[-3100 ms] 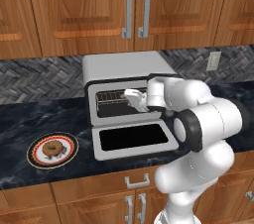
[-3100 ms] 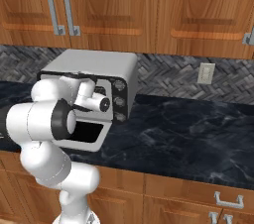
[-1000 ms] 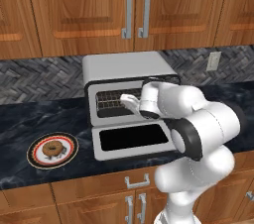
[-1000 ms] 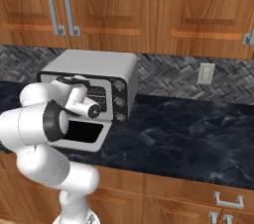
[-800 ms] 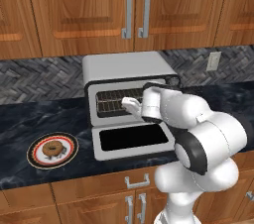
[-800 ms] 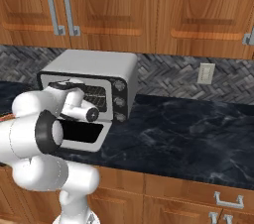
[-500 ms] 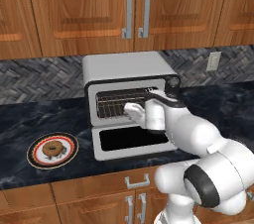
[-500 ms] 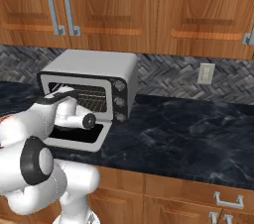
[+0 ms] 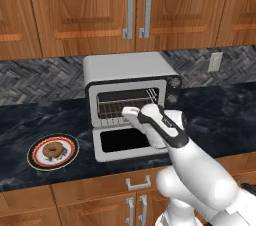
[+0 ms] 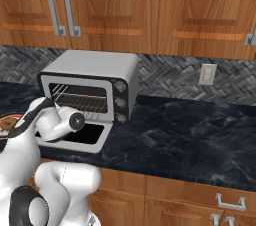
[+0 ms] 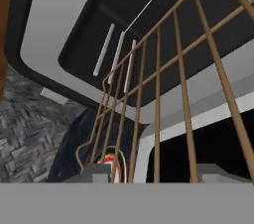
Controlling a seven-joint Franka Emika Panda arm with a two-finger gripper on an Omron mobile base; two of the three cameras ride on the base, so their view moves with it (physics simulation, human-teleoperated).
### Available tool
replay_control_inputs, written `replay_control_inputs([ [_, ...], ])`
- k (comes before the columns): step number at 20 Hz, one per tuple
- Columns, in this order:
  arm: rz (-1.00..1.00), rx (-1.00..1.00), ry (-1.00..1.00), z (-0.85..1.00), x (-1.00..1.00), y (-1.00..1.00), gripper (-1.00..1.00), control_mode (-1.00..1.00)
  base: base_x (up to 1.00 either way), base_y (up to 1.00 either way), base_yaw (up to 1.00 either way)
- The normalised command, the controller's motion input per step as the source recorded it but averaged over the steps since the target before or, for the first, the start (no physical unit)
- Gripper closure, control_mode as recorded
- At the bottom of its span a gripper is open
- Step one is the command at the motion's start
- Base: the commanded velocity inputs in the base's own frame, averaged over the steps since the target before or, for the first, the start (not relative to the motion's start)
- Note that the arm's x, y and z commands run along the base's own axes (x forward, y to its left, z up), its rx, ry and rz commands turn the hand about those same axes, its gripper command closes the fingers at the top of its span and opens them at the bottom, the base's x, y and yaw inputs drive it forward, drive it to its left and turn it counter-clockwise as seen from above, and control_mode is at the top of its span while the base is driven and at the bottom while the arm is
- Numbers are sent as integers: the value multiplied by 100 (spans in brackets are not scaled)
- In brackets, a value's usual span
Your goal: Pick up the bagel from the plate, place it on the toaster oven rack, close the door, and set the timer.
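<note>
Left base view shows my hand (image 9: pixel 127 111) just in front of the toaster oven (image 9: pixel 129 74), at the front edge of the toaster oven rack (image 9: pixel 122 106), which sticks out a little from the dark cavity. The door (image 9: pixel 131 142) hangs open, lying flat below the opening with its dark glass window facing up. I cannot tell from here how far my fingers are spread, since my white wrist covers them.

In the hand view my two fingertips (image 11: pixel 96 172) stand apart at the bottom edge, with several of the rack's (image 11: pixel 158 104) brown wires passing between them. I cannot tell whether they press on a wire or sit loose around it.

The bagel (image 9: pixel 51 149) lies on the plate (image 9: pixel 37 159), which rests on the dark marbled surface (image 9: pixel 30 125) well to the left of the oven. A sliver of the plate's (image 11: pixel 110 164) red rim shows through the rack wires in the hand view.

From the right base view, my forearm reaches across the open door (image 10: pixel 95 143) toward the rack (image 10: pixel 84 101), and the oven's three knobs (image 10: pixel 119 102) run down its right front panel.
</note>
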Motion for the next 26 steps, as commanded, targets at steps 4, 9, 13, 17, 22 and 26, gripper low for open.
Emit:
replay_control_inputs([
  [4,-1,-8,3,1,-55,11,-100,-100,0,0,0],
  [9,-5,-15,25,13,-62,20,-100,-100,0,0,0],
  [13,-5,-21,39,17,-58,29,-100,-100,0,0,0],
  [17,-1,-26,36,29,-38,64,-100,-100,0,0,0],
  [22,0,-23,20,13,-4,76,-100,-100,0,0,0],
  [26,0,-16,1,0,-1,73,-100,-100,0,0,0],
])
